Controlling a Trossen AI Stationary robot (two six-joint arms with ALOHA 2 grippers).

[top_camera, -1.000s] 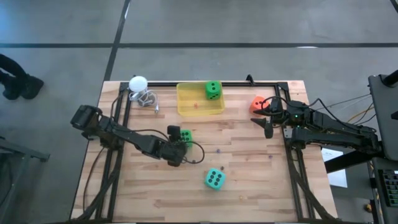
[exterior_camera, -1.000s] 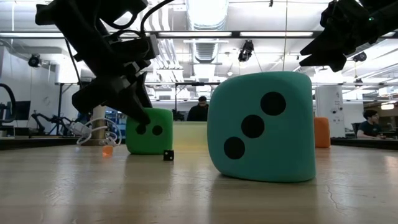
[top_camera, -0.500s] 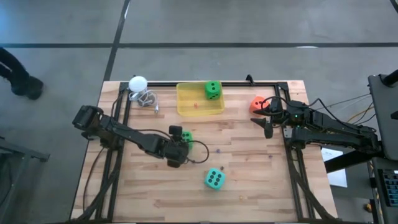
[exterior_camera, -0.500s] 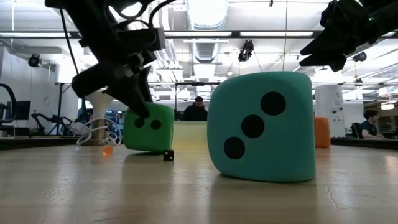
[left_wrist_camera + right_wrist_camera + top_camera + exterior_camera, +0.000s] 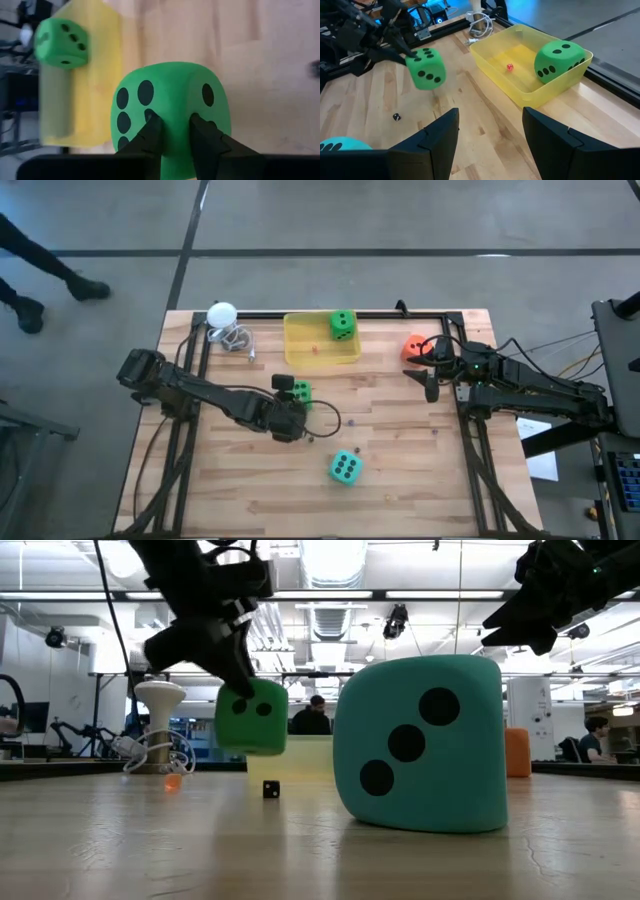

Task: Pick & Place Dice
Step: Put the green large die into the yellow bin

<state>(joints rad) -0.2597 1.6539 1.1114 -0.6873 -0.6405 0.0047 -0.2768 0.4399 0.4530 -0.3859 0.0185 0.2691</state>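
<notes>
While the left gripper [image 5: 296, 402] hangs over the middle of the wooden table [image 5: 400, 470], we see its two dark fingers [image 5: 150, 131] pinched into the near face of a bright green die [image 5: 251, 717], holding it clear of the boards; in the low view there is open air under it. It looks soft, with rounded corners and black pips, and the fingers dent its surface a little. A second bright green die [image 5: 559, 58] of the same make sits inside the shallow yellow tray [image 5: 300, 352] at the far edge of the table, against its right-hand wall, with a tiny red die [image 5: 509, 66] on the tray floor beside it. We find the teal die [image 5: 345, 467] resting on the table nearer the front, well apart from the lifted one, three pips on the face toward the low camera. The orange die [image 5: 413, 346] lies by the right rail, just beside the right gripper [image 5: 432, 370], whose fingers stand wide apart and hold nothing. A tiny black die [image 5: 269, 788] rests on the boards below the raised cube. A white lamp-like thing with a coiled cable beside it sits at the far left corner.
</notes>
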